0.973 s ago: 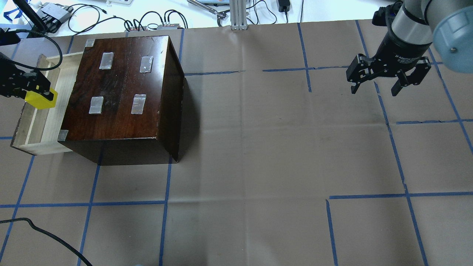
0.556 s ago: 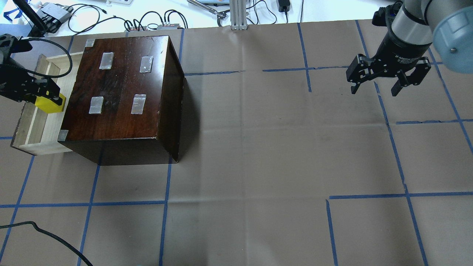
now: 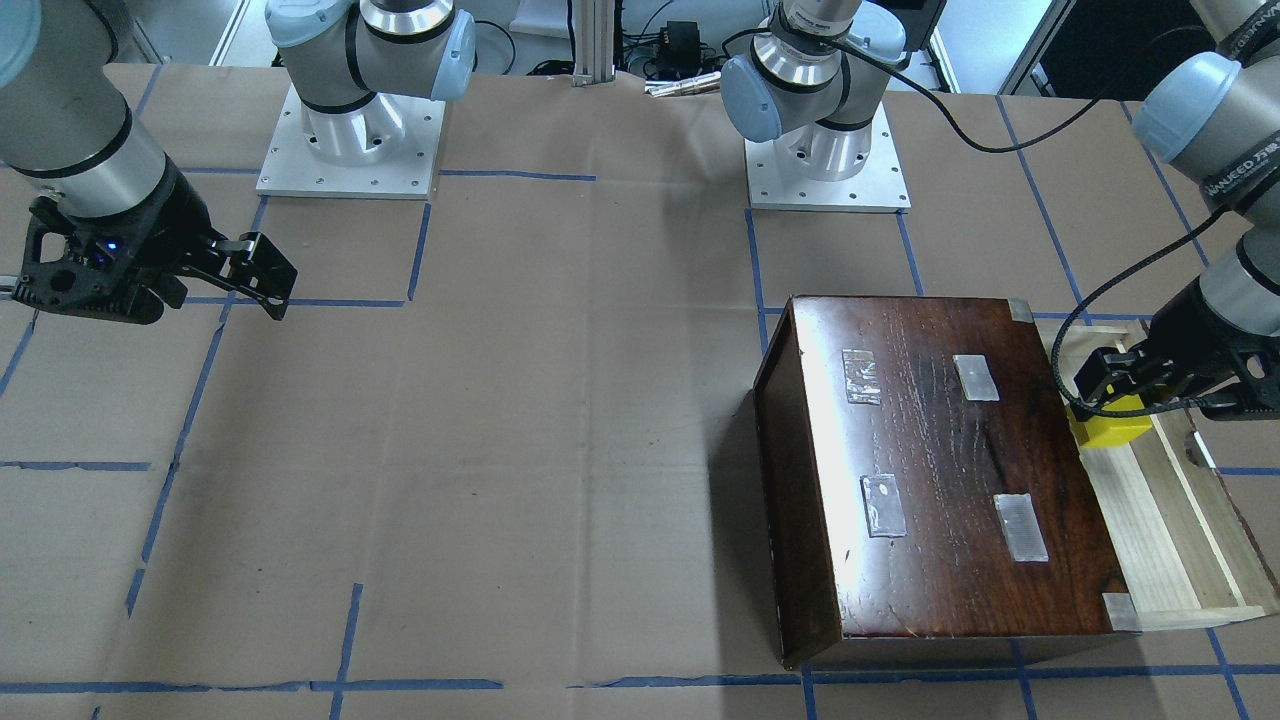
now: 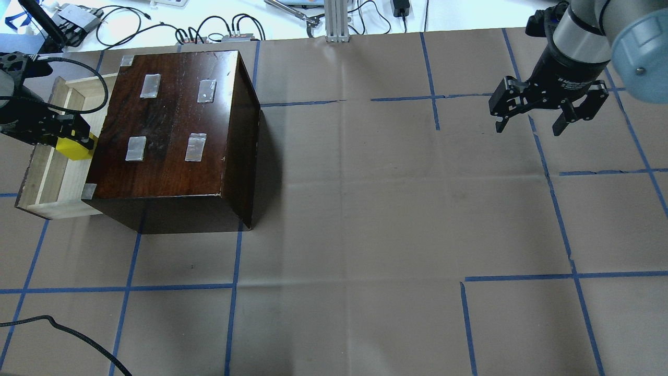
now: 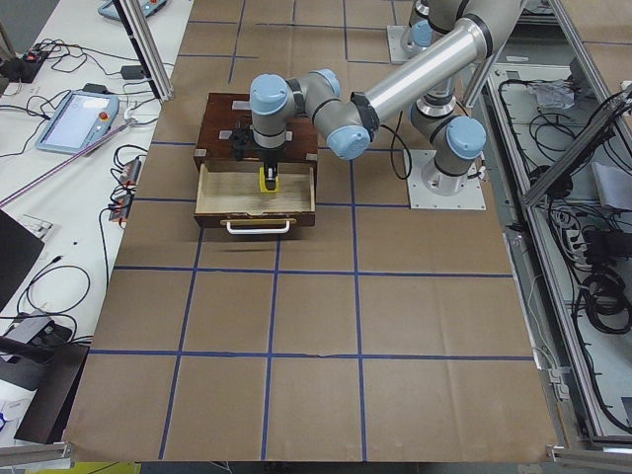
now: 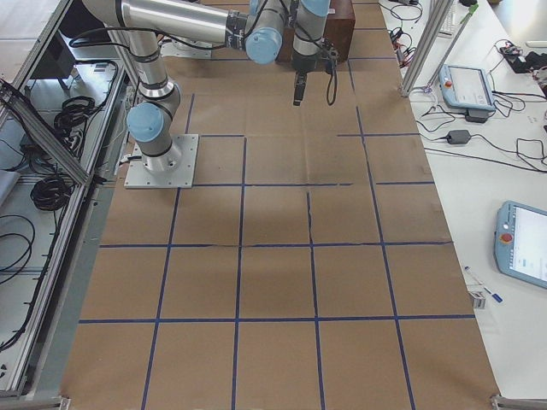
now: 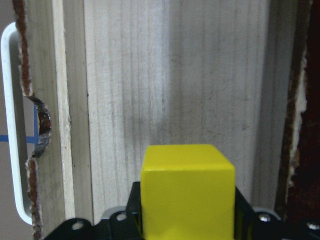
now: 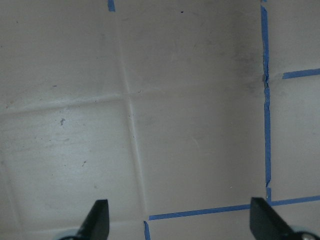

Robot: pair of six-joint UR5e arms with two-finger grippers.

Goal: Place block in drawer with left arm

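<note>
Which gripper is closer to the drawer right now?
Left. The left gripper holds the yellow block over the open drawer; the right gripper hangs open far across the table.

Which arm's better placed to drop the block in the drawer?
Left: the left claw grips the block over the open drawer; the right claw hangs open, empty, far across the table.

Left claw (image 4: 70,140) tight on block (image 4: 76,149), wrist downward; right claw (image 4: 529,129) wide apart, aloft.
</note>
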